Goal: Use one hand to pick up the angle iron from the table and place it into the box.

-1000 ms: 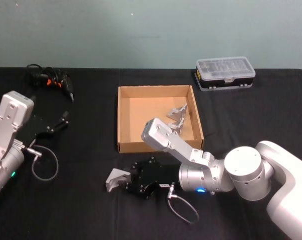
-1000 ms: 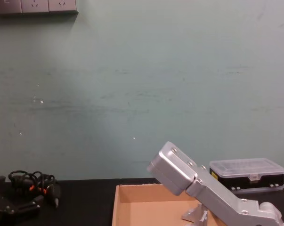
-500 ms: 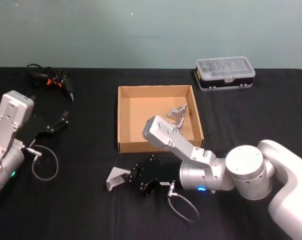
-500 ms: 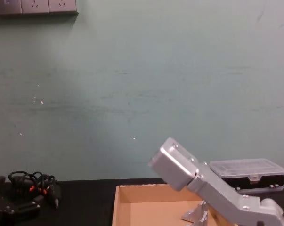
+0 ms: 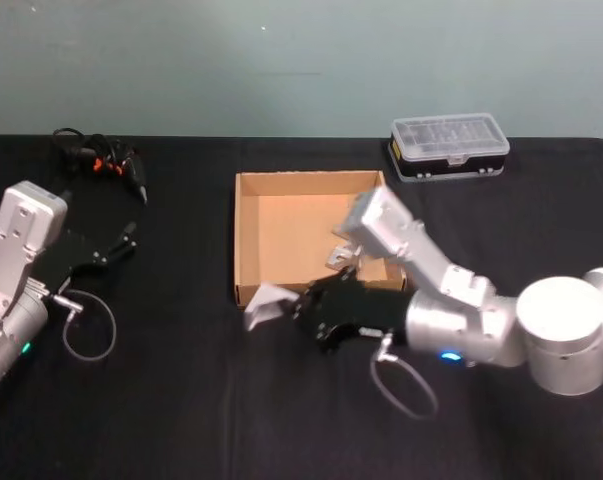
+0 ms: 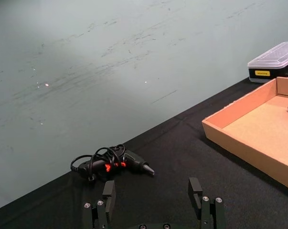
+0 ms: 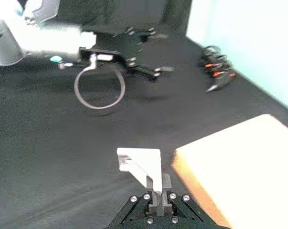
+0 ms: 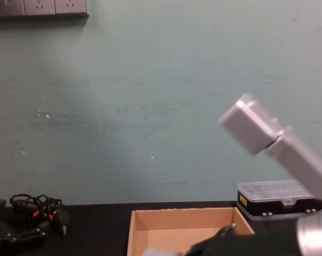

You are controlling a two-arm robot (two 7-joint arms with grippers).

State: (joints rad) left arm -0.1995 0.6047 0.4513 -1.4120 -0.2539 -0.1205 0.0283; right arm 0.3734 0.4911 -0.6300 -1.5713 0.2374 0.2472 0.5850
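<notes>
A pale metal angle iron (image 5: 268, 306) hangs just in front of the box's near left corner, clear of the black table (image 5: 181, 400). My right gripper (image 5: 299, 308) is shut on it. In the right wrist view the angle iron (image 7: 140, 163) sticks out past the gripper (image 7: 156, 185), with the box (image 7: 239, 167) beside it. The brown cardboard box (image 5: 249, 235) sits at the table's middle. Another angle iron (image 5: 343, 252) lies inside it, partly hidden by my right arm. My left gripper (image 6: 152, 191) rests open at the table's left, with nothing in it.
A clear-lidded plastic case (image 5: 449, 146) stands at the back right. A black cable tangle with orange bits (image 5: 96, 160) lies at the back left. My left arm (image 5: 21, 265) sits at the left edge, and a looped cable (image 5: 86, 325) hangs from it.
My right gripper has lifted the angle iron off the table and carried it right and away from me, up to the box's near left corner. The left arm has not moved.
</notes>
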